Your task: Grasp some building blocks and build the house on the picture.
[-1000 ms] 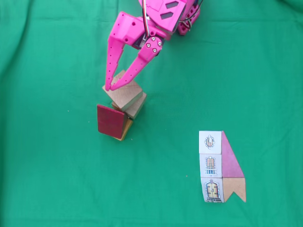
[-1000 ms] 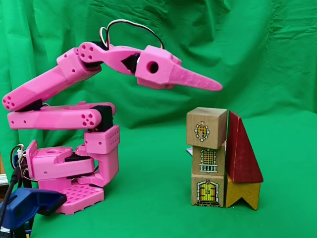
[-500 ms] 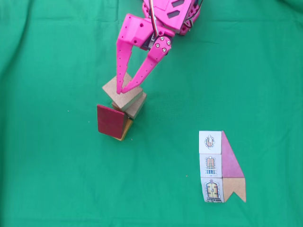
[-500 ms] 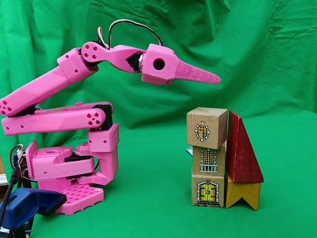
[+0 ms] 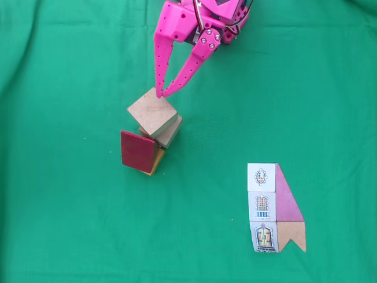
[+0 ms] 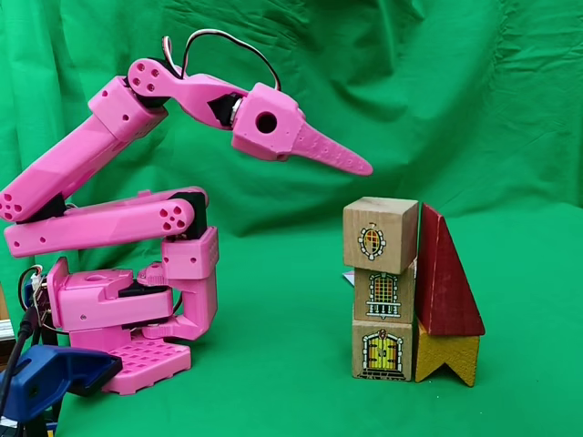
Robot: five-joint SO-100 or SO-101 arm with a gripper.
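Biggest first: the wrinkled green cloth (image 5: 70, 224) covers the table and, in the side-on fixed view, hangs as a backdrop (image 6: 474, 100) too.

Next is me, 1 bright pink plastic arm (image 6: 100, 218) on its pink base at the left of the side-on view, w/ a blue clamp (image 6: 50, 378) in front of the base.

My pink two-finger gripper (image 5: 162, 93) (image 6: 364, 169) hangs in the air, up and to the left of the stack in the side-on view, touching nothing. In the top-down fixed view my 2 fingers meet at the tips, so it is closed and holds nothing; the tips sit just beyond the top cube's edge.

The wooden block house (image 6: 410, 291) stands on the cloth right of my base: 5 blocks. 3 pale natural-wood cubes (image 6: 381, 235) are stacked in 1 column, each w/ a printed front: 1 round window on top, 1 barred window in the middle, 1 door at the bottom. The top cube (image 5: 152, 113) sits twisted vs. the ones below. Touching the column's right side, 1 dark red wedge (image 6: 446, 282) (image 5: 138, 151) stands on 1 orange-yellow notched block (image 6: 448, 355).

Smallest: 1 flat printed picture (image 5: 274, 207) lies lower right in the top-down view, well apart from the house: 3 white squares, 1 pink triangle, 1 tan notched piece.
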